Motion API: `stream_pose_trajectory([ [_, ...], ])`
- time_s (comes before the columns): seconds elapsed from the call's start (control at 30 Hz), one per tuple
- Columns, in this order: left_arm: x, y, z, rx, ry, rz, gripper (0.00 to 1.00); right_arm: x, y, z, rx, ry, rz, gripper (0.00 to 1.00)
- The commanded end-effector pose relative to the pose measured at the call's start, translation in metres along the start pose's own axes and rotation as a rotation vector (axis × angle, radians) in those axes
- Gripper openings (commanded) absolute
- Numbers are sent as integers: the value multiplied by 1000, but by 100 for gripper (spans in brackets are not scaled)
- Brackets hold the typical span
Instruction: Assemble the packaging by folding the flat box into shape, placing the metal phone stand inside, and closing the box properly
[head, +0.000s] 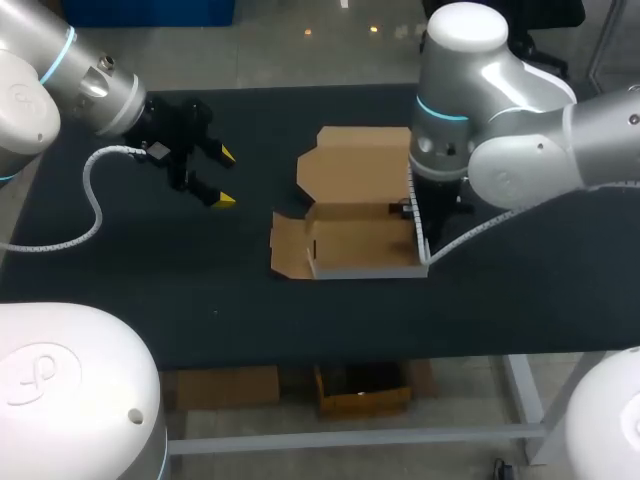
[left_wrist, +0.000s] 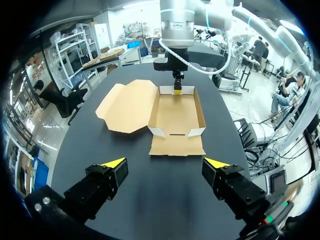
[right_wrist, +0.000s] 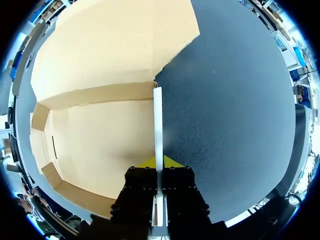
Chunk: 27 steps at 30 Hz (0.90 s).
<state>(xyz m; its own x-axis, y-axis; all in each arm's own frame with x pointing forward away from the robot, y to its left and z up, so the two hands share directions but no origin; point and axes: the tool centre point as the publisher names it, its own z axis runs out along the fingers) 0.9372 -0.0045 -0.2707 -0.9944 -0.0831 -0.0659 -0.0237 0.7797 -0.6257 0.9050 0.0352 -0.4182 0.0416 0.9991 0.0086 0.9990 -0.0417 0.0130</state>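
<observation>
1. Box (head: 365, 248) approx mid-table (head: 200, 310), part-formed: shallow open tray w/ walls up, brown inside, white outside.
2. Lid (head: 355, 165) lying open and flat on the far side of the tray, joined to it along the long edge.
3. Flap (head: 288, 245) sticking out flat on the tabletop from the tray's left end, i.e. the end toward the L arm.
4. R gripper (right_wrist: 159, 164) pointing straight down at the tray's right end, nipped narrow on the thin end wall (right_wrist: 158, 120). One yellow tip inside the tray, one outside, both touching the wall, so holding the box by that wall.
5. L gripper (left_wrist: 165, 162) spread wide, holding nothing. Hovering over bare table left of the box, well apart from it, fingers aimed toward the flap end.
6. From L wrist: box straight ahead of the open fingers, flap nearest, R gripper on the far wall.
7. From R wrist: tray interior on one side of the gripped wall, dark table on the other. Thin slit visible in the tray floor at the fold of the flat end flap.
</observation>
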Motion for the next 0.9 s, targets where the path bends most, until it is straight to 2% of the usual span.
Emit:
stream_pose_trajectory([
  [0.03,0,0,-1,-3,2,0,100,0,0,-1,1,0,0,0],
  [0.67,0,0,-1,-3,2,0,100,0,0,-1,1,0,0,0],
  [0.8,11,-1,8,-81,-55,-163,100,0,0,-1,1,0,0,0],
  [0.87,15,3,10,-125,-99,-302,100,0,0,-1,1,0,0,0],
  [0.9,19,6,9,-100,-79,-336,100,0,0,-1,1,0,0,0],
])
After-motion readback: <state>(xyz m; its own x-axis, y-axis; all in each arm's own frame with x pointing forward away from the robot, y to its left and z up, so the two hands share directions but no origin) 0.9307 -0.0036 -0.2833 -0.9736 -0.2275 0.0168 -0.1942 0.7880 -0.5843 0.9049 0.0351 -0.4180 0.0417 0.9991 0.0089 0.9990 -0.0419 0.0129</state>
